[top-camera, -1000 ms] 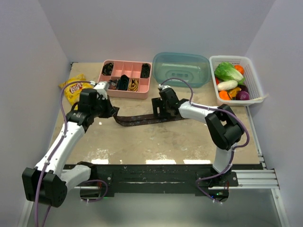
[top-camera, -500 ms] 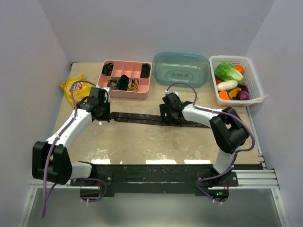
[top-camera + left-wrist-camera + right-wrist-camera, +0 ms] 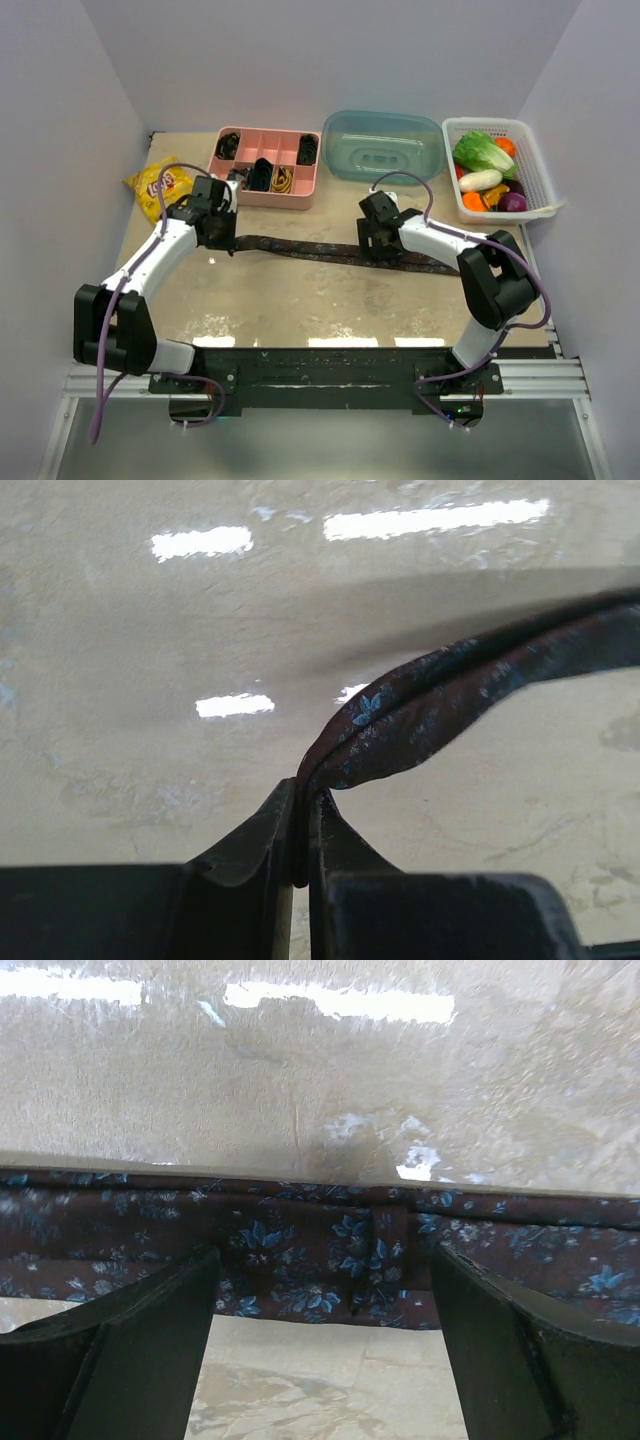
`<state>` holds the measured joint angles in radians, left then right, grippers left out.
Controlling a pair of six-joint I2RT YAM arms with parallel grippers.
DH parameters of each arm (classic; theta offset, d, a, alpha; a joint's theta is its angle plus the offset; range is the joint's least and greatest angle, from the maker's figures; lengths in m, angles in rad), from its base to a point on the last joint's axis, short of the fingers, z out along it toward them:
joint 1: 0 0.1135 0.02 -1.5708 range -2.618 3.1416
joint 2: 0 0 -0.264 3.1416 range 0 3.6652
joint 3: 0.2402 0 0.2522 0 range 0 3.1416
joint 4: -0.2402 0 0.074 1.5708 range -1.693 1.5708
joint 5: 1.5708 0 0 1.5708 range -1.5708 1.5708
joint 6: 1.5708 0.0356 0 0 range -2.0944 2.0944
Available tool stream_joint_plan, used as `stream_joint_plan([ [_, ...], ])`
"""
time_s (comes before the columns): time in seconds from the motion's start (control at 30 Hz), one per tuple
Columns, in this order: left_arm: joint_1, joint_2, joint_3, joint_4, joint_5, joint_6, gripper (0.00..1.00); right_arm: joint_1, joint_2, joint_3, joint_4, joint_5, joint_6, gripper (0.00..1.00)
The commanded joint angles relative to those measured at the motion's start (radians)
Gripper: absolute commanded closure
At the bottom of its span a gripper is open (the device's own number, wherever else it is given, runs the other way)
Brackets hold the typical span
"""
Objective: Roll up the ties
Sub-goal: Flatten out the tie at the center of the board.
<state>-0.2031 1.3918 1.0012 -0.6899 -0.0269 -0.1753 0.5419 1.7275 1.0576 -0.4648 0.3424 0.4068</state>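
Observation:
A dark maroon tie (image 3: 310,247) with small blue flowers lies stretched across the middle of the table, running from left to lower right. My left gripper (image 3: 224,236) is shut on its left end. In the left wrist view the fabric (image 3: 450,685) is pinched edge-on between the closed jaws of that gripper (image 3: 303,815) and lifts off the table to the right. My right gripper (image 3: 378,243) hangs over the tie's middle. In the right wrist view this gripper (image 3: 322,1260) is open, and the tie (image 3: 320,1245) lies flat across the gap, with nothing gripped.
A pink divided tray (image 3: 300,197) with dark coils stands at the back, left of a teal tub (image 3: 385,147). A white basket (image 3: 497,215) of vegetables sits at the back right. A yellow chip bag (image 3: 158,184) lies at the back left.
The tie has gone from a sagging curve to a straight, taut line reaching farther right. My right gripper slid right along it. The left arm came down, still holding the end.

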Motion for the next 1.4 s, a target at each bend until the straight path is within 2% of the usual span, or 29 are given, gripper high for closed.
stream_joint_plan([
  [0.0,0.010,-0.037,0.077,0.003,0.247,0.051,1.00,0.001,-0.051,0.103,-0.025,0.017,-0.083,0.11],
  [0.2,0.018,-0.051,0.094,-0.029,0.444,0.072,1.00,0.007,-0.034,0.177,0.023,-0.095,-0.152,0.09],
  [0.3,0.022,-0.047,0.085,-0.057,0.472,0.092,1.00,0.020,0.016,0.220,0.044,-0.152,-0.168,0.08],
  [0.57,0.042,0.024,0.108,-0.115,0.381,0.103,1.00,0.085,0.225,0.421,0.057,-0.289,-0.232,0.07],
  [0.77,0.050,0.072,0.148,-0.128,0.274,0.102,1.00,0.122,0.322,0.481,0.101,-0.416,-0.249,0.07],
  [0.87,0.057,0.091,0.154,-0.117,0.262,0.103,1.00,0.139,0.323,0.464,0.103,-0.441,-0.250,0.08],
  [0.97,0.057,0.115,0.160,-0.129,0.178,0.102,1.00,0.165,0.319,0.437,0.084,-0.442,-0.261,0.09],
  [1.1,0.059,0.137,0.168,-0.125,0.173,0.103,0.99,0.200,0.302,0.380,0.065,-0.456,-0.282,0.10],
  [1.37,0.059,0.196,0.201,-0.157,0.058,0.099,0.92,0.231,0.254,0.266,0.022,-0.505,-0.330,0.12],
])
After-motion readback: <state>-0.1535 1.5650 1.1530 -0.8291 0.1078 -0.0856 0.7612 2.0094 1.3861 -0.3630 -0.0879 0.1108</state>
